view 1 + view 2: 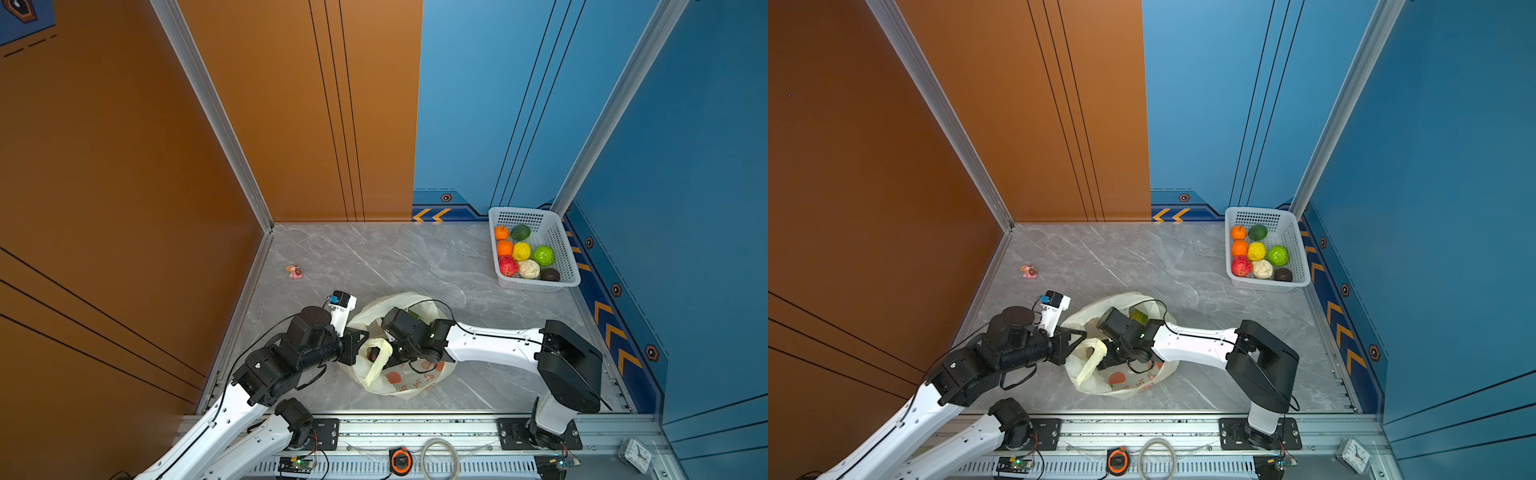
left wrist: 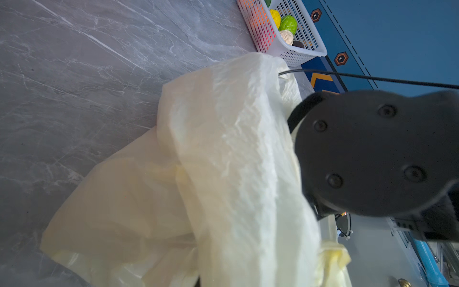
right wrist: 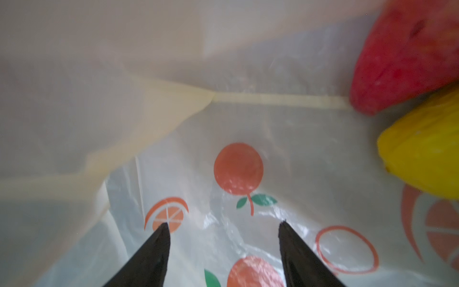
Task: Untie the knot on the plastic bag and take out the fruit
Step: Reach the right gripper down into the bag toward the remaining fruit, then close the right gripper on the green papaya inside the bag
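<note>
Pale orange-printed plastic bag (image 1: 399, 384) crumpled on counter (image 1: 374, 257), mouth open; red fruit (image 3: 402, 57), yellow fruit (image 3: 422, 154) inside; eight fruits (image 1: 521, 251) in basket (image 1: 536, 284).

The bag (image 1: 409, 380) lay on the table (image 1: 415, 257) near its front edge, about midway across. The left gripper (image 1: 360, 353) met the bag's left rim. The right gripper (image 3: 223, 223) reached in through its mouth from the right, fingertips apart above the bag's floor; two fruits (image 3: 402, 54) lay touching each other beside it inside. The basket (image 1: 536, 216) stood in the far right corner, with eight more fruits (image 1: 521, 251) in it. The figure (image 1: 294, 272) lay near the left wall, behind the left arm (image 1: 266, 374), well apart from the bag. On the rail (image 1: 415, 428) before the table sat a tape (image 1: 401, 460) and a coil (image 1: 439, 457) between the arms' bases, and a clock (image 1: 636, 455) far right.
</note>
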Tool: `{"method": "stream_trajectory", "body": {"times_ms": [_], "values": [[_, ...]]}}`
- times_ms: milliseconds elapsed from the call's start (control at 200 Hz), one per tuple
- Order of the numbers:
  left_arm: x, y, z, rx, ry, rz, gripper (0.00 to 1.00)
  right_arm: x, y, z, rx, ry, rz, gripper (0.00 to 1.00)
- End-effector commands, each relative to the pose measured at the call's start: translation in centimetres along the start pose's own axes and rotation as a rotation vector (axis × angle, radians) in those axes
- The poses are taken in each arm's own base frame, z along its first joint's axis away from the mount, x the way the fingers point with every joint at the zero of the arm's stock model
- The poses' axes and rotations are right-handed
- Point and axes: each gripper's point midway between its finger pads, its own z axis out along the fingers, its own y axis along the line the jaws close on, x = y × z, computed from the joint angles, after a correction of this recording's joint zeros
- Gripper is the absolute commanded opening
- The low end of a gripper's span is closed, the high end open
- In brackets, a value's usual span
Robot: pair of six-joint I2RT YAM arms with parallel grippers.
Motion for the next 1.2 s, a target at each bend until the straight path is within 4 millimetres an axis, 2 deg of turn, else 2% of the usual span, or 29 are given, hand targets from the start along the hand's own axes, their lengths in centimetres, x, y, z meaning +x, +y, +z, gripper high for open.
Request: {"method": "stream_trajectory", "body": {"times_ms": [0, 95, 245, 365, 546, 631, 816, 1197], "values": [[0.9, 0.0, 0.1, 0.021, 0.025, 0.000, 0.00, -3.2, -0.2, -0.4, 0.020, -0.119, 0.075, 0.70], [1.4, 0.1, 0.3, 0.027, 0.040, 0.001, 0.00, -4.2, -2.7, -0.8, 0.123, -0.209, 0.133, 0.70], [2.3, 0.2, 0.6, 0.033, 0.064, -0.007, 0.00, -5.0, -5.8, -2.4, 0.269, -0.345, 0.198, 0.70], [3.0, 0.5, 0.8, 0.031, 0.081, -0.011, 0.00, -5.6, -6.5, -3.1, 0.286, -0.398, 0.220, 0.70], [3.0, 0.6, 1.0, 0.021, 0.088, -0.015, 0.00, -6.9, -5.6, -2.0, 0.194, -0.392, 0.253, 0.71], [2.6, 0.4, 1.1, 0.023, 0.087, -0.011, 0.00, -7.4, -5.8, -1.9, 0.208, -0.382, 0.268, 0.70], [2.3, 0.1, 1.1, 0.026, 0.086, -0.006, 0.00, -7.1, -9.0, -3.6, 0.351, -0.391, 0.333, 0.71], [2.0, 0.3, 1.2, 0.008, 0.070, -0.013, 0.00, -6.5, -13.4, -3.3, 0.489, -0.341, 0.412, 0.70]]}}
